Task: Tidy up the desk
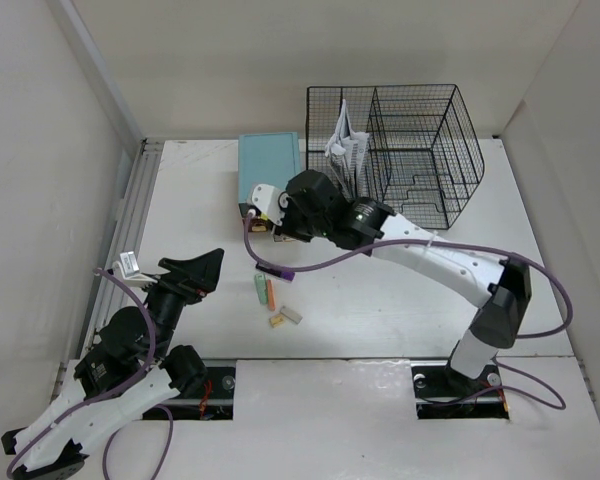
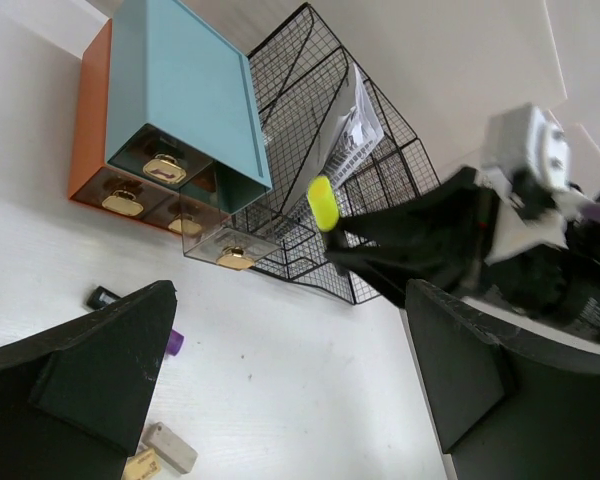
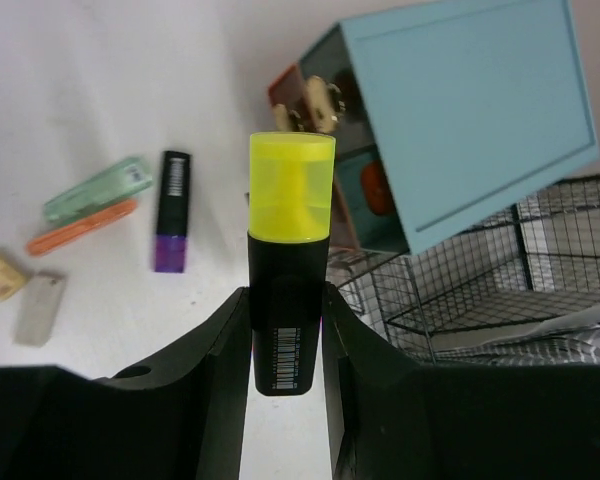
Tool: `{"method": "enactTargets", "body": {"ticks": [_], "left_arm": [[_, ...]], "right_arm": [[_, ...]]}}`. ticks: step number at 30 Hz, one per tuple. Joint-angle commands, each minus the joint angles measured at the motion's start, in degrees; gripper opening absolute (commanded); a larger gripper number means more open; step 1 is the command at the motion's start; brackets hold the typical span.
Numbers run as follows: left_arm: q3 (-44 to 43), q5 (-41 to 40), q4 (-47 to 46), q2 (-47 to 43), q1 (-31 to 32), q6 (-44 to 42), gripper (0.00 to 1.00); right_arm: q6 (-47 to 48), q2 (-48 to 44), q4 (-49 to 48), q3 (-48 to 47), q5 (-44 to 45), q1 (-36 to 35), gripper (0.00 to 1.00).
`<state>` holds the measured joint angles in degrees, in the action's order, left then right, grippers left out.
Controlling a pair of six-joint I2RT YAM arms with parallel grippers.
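The white desk (image 1: 380,300) holds a teal drawer box (image 1: 270,165) at the back, one clear drawer (image 2: 225,245) pulled out. My right gripper (image 3: 285,296) is shut on a black highlighter with a yellow cap (image 3: 291,190), held in the air just in front of the box. From the left wrist view that yellow cap (image 2: 323,203) pokes out of the right gripper before the wire rack. My left gripper (image 2: 290,370) stands open above bare desk at the near left (image 1: 205,265), holding nothing.
A black wire rack (image 1: 410,150) with papers (image 1: 345,145) stands at the back right. A green item (image 3: 98,190), an orange one (image 3: 80,227), a purple-capped black marker (image 3: 170,210) and two erasers (image 1: 286,317) lie mid-desk. A metal rail (image 1: 130,220) runs along the left edge.
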<state>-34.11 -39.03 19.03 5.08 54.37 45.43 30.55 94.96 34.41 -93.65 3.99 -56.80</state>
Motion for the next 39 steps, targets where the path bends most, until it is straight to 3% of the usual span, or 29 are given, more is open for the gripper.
{"method": "enactTargets", "body": {"ticks": [1,9,17,27,39], "left_arm": [[-0.6,0.4,-2.5,0.5,0.2,-1.1,0.99],[-0.6,0.4,-2.5,1.1,0.2,-1.1,0.99],[-0.6,0.4,-2.5,1.1,0.2,-1.7,0.99],[0.0,0.4,-3.0,0.5,0.2,-1.7,0.99],[0.0,0.4,-3.0,0.0,0.2,-1.7,0.99]], "right_arm": [[-1.8,3.7,-5.7,-4.9,7.0,2.4,0.0],[-5.3,13.3,-7.6,-15.0,5.2,7.1,0.0],[-7.1,17.3,-3.5,-20.5,-9.6,12.4,0.0],[-10.3,15.6,-9.1,-12.1,-24.7,12.9,0.0],[-10.3,15.1,-14.9,-3.3,-22.7,13.5,0.0]]}}
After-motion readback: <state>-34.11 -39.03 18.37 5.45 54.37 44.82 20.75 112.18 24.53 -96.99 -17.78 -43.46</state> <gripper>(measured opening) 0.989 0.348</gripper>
